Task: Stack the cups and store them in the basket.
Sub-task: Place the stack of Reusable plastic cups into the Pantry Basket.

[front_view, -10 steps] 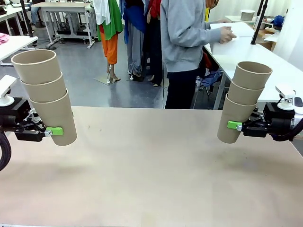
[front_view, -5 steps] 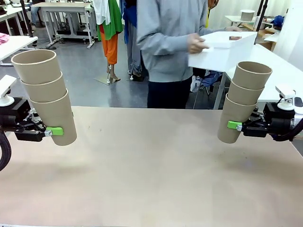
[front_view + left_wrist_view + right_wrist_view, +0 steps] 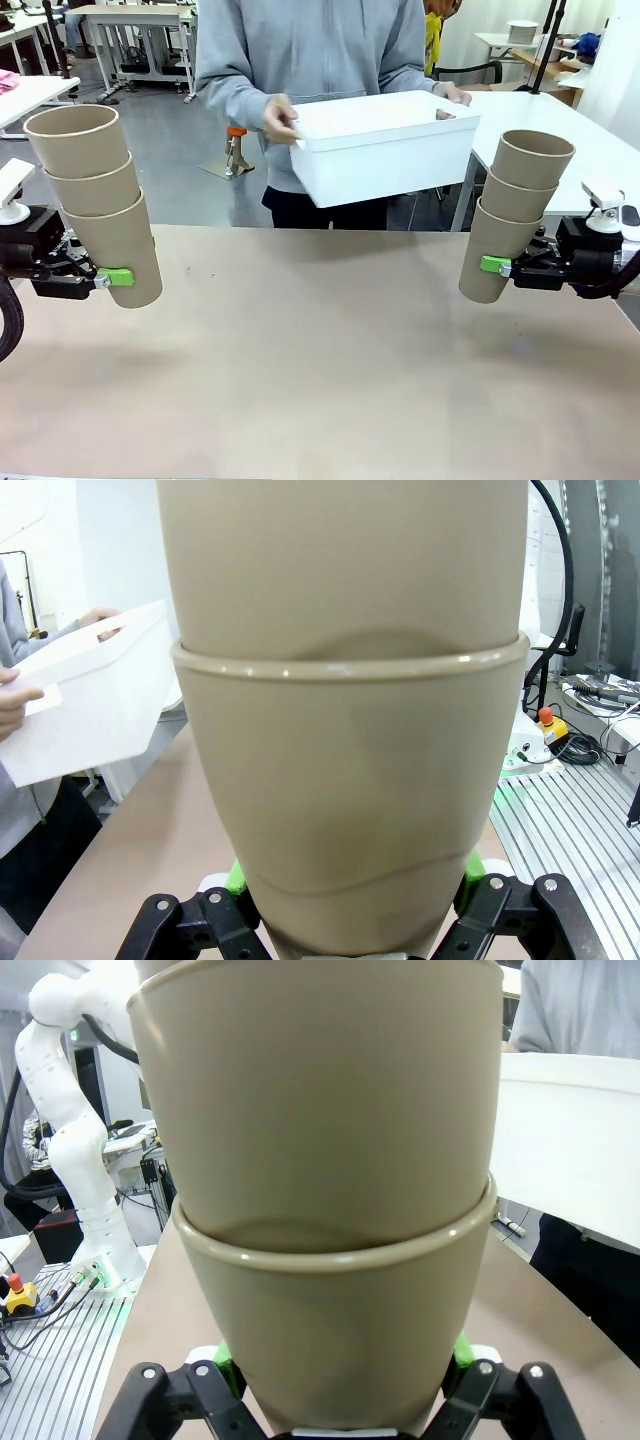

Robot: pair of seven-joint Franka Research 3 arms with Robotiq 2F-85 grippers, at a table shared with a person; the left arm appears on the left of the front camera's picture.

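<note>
Two stacks of three tan cups hang above the table. My left gripper (image 3: 112, 277) is shut on the bottom cup of the left stack (image 3: 97, 200), which looms close in the left wrist view (image 3: 345, 730). On the other side, my right gripper (image 3: 492, 265) is shut on the bottom cup of the right stack (image 3: 515, 212), close up in the right wrist view (image 3: 330, 1190). A person in a grey top holds the white basket (image 3: 385, 150) in both hands over the table's far edge, midway between the stacks. The basket also appears in the wrist views (image 3: 85, 705) (image 3: 570, 1150).
The beige table (image 3: 320, 370) lies bare beneath and between both stacks. The person stands at the far side, centre. A white table (image 3: 590, 130) stands behind at the right.
The person has turned from the white table at the right and carried the basket leftward to the middle of the far edge. Both arms and their cup stacks have stayed still.
</note>
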